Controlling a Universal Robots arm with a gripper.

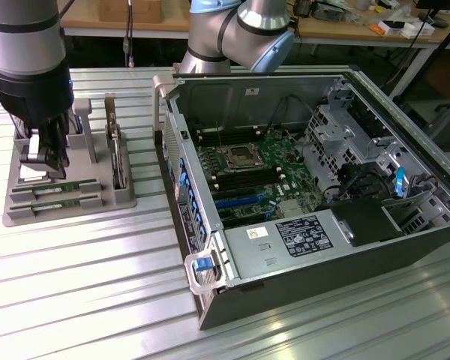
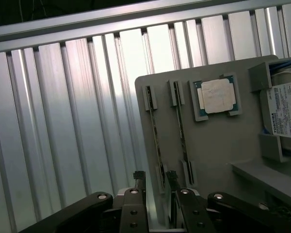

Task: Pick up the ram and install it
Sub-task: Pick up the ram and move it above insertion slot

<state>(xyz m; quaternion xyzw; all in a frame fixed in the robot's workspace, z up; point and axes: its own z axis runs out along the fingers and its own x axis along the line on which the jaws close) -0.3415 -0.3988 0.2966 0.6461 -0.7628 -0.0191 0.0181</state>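
Two green ram sticks stand on edge in slots of a grey holder tray (image 2: 218, 150). One ram (image 2: 153, 127) runs straight toward my gripper (image 2: 156, 180), and the second ram (image 2: 180, 128) lies parallel beside it. The gripper is open above the tray, its fingertips (image 2: 139, 178) standing on either side of the first stick's line without touching it. In the exterior view the gripper (image 1: 46, 166) hangs over the tray (image 1: 120, 196) at the exterior view's left, just above the ram sticks (image 1: 54, 188). The open computer case (image 1: 210, 300) shows the motherboard's memory slots (image 1: 240, 178).
A square silver CPU (image 2: 216, 96) lies in the tray, and a hard drive (image 2: 287, 115) with a white label stands at its edge. In the exterior view the hard drive (image 1: 117, 154) stands at the back of the tray. Ribbed aluminium table (image 1: 82, 292) surrounds tray and case.
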